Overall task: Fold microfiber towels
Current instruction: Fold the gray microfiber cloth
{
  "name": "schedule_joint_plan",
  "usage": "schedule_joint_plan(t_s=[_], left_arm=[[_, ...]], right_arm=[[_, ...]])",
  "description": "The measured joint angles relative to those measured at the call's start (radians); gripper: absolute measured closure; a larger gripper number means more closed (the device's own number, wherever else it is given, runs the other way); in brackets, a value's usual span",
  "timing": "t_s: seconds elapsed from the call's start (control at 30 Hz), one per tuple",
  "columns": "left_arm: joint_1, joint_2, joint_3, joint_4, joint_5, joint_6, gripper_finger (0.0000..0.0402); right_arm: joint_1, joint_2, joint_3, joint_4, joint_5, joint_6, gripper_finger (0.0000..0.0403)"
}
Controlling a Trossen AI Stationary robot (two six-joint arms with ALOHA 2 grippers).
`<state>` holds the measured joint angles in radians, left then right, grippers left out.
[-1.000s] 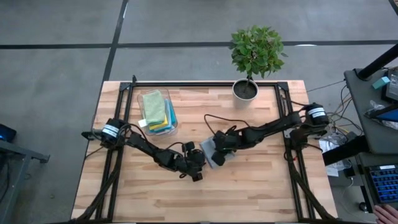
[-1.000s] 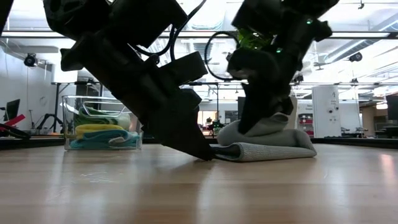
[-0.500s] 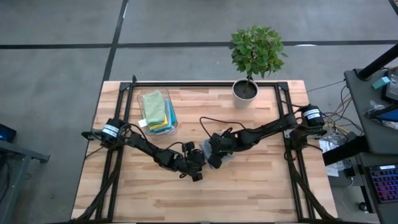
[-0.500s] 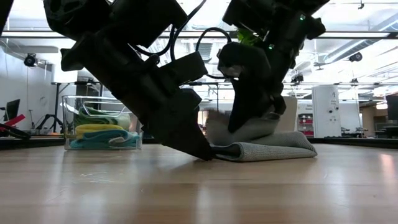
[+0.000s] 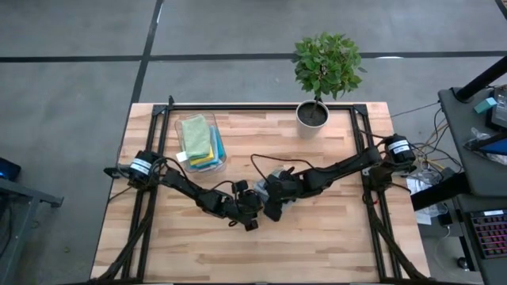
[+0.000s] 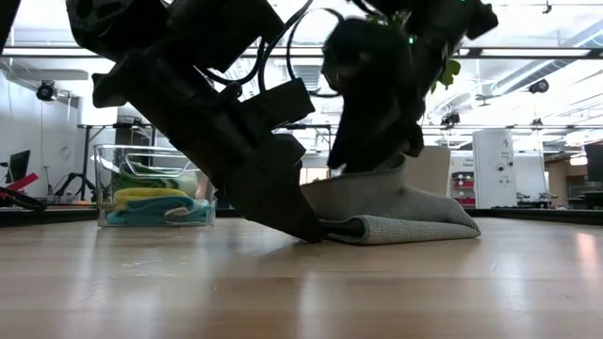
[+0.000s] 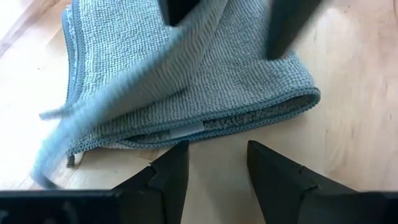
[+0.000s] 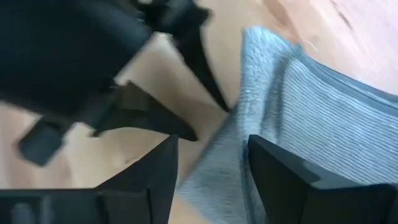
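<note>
Because our left gripper point(image 7: 214, 163) sits low on the tabletop point(image 5: 317, 237) with its jaws parted and empty, tips just short of the folded edge of the grey towel point(image 7: 205, 93), we judge it is there to pin or steady that near edge while the other arm works the fold. Just beyond it, our right gripper point(image 8: 208, 155) reaches in over the same towel; a layer of the cloth runs up between its two fingers in the right wrist view, and in the low view the upper layer is lifted into a ridge beneath it, so we take those jaws to be opening around the raised flap, not clamped on it. From above, both grippers meet at the middle of the tabletop and hide nearly all of the towel, so we cannot tell how square the fold lies. What stands closest in the way is our own left arm, right beside the flap's path. Farther back on the left, the clear bin point(image 5: 200, 142) holds the other towels point(image 5: 196, 136), green, yellow and blue, well apart from the work, and at the far edge stands a potted plant point(image 5: 325, 71).
</note>
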<state>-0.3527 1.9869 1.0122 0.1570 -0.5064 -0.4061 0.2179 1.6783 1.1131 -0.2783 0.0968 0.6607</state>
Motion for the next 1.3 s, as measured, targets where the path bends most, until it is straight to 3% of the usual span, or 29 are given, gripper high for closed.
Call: schedule_joint_plan(t_s=[0.27,0.5,0.77,0.93,1.07,1.3], left_arm=[[0.0,-0.005,0.0,-0.009,0.009,0.0,0.0252],[-0.002,-0.038,-0.003,-0.065,0.021,0.003,0.0252],[-0.002,-0.082,-0.004,-0.098,0.015,0.026,0.0252],[0.007,-0.088,-0.001,-0.094,-0.012,0.051,0.0252],[0.024,-0.089,-0.002,-0.095,-0.025,0.052,0.0252],[0.048,-0.089,-0.003,-0.124,-0.027,0.052,0.0252]], right_arm=[[0.055,-0.002,0.069,-0.006,0.0,-0.078,0.0213],[0.1,-0.042,0.111,-0.166,0.021,-0.154,0.0227],[0.118,-0.106,0.101,-0.469,0.33,-0.164,0.0303],[0.105,-0.107,0.029,-0.441,0.444,-0.211,0.0376],[0.094,-0.09,-0.07,-0.261,0.427,-0.249,0.0392],[0.119,-0.086,-0.174,0.127,0.093,-0.321,0.0394]])
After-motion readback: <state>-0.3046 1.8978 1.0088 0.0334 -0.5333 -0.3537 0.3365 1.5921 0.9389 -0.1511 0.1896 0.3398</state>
